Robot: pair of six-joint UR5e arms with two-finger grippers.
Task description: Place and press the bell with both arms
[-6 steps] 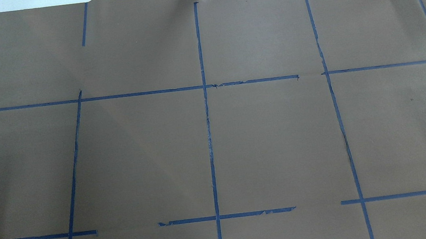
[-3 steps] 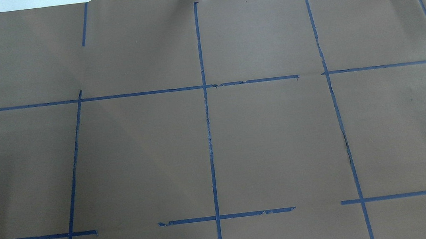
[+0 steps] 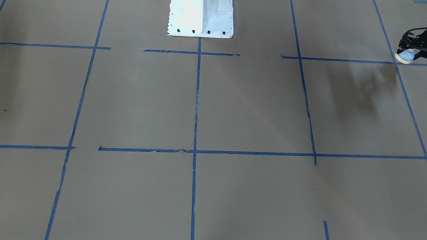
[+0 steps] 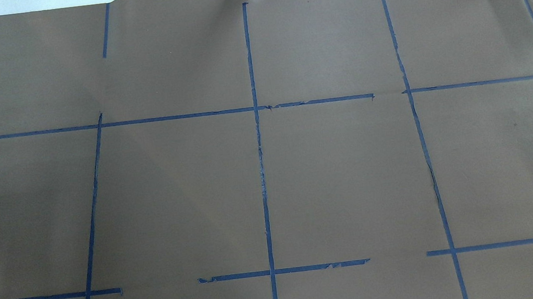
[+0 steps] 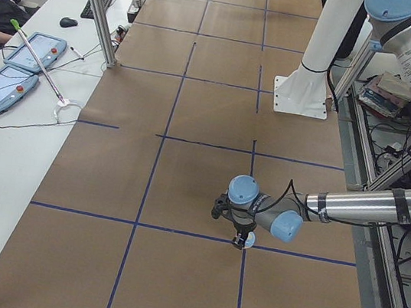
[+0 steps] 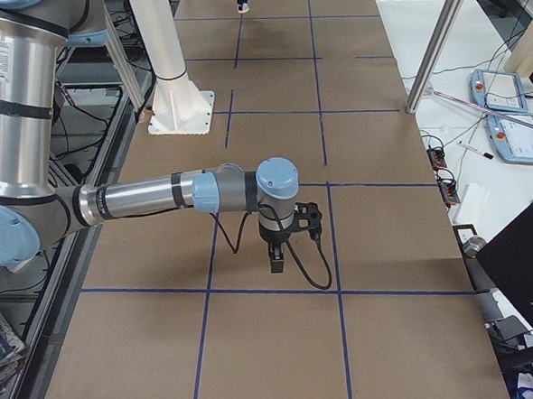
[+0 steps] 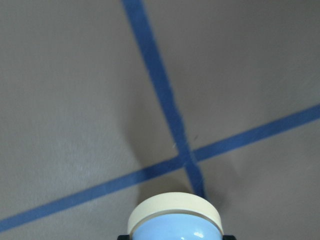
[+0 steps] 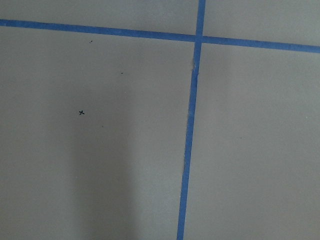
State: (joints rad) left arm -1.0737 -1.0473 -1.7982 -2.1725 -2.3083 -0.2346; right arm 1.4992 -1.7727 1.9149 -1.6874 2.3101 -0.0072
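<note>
My left gripper (image 3: 409, 54) is clamped on the bell (image 7: 175, 224), far out on the left side of the table (image 3: 236, 110). In my left wrist view the blue dome fills the lower edge. Black bits of the gripper barely show at either side of it, and the cream base rim is turned toward the brown paper. The bell sits just beside a crossing of blue tape lines (image 7: 186, 159). It seems to hang clear of the paper, though I cannot be sure from these angles.

My right gripper (image 6: 277, 258) points straight down over the right side of the table, near another tape crossing (image 8: 198, 38), with a small black x mark (image 8: 81, 112) on the paper beneath it. Whether its fingers are apart or together I cannot tell. The white pedestal (image 3: 201, 11) stands between my two arms.
</note>
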